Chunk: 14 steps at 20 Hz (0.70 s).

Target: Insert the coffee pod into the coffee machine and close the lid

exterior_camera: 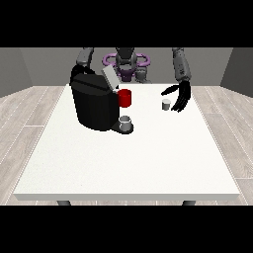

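Since the hand at the view's right (181, 97) hovers with fingers apart beside the coffee pod (166, 104), it should settle squarely around the pod before curling shut.

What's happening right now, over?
Hand at view's right open beside coffee pod, not holding. Coffee machine lid up. Other hand partly seen behind coffee machine.

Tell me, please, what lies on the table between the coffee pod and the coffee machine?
In the front view, nothing stands between the coffee pod and the coffee machine; the table from machine to pod is bare.
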Available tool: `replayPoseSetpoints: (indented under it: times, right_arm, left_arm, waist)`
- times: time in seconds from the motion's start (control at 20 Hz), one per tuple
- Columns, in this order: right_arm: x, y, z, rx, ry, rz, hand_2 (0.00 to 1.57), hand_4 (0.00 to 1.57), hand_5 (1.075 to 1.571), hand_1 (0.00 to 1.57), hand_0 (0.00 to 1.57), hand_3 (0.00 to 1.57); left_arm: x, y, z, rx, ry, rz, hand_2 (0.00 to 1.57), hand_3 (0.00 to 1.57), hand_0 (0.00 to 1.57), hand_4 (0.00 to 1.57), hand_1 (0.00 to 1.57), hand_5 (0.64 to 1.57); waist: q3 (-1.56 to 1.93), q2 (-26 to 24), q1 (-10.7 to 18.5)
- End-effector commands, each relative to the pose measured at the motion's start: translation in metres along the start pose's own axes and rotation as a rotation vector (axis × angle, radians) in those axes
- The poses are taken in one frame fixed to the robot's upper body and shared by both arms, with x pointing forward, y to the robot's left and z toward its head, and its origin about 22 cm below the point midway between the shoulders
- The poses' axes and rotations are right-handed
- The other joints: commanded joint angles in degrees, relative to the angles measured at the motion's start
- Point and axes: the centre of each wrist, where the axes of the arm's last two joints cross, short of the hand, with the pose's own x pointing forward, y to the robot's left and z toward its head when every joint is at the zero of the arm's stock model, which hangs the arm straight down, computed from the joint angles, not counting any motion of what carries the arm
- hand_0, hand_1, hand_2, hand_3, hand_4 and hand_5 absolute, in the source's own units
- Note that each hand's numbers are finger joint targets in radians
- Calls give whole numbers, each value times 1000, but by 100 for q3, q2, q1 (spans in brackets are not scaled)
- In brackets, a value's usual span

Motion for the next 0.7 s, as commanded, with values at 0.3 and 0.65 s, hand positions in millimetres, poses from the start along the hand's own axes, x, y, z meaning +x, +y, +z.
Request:
replayPoseSetpoints:
  times: [0.3,0.65]
  right_arm:
    - [-2,1,-1,17,26,-20,0,434,1571,0,0,0]
    - [28,6,-18,-5,13,-30,0,524,1571,0,0,0]
  left_arm:
    - [-4,-12,-9,18,-24,-169,809,551,673,0,673,1571]
    - [-11,-12,-10,116,-74,-206,972,737,824,389,824,1571]
  waist:
    - [1,24,-88]
    - [-2,97,-16]
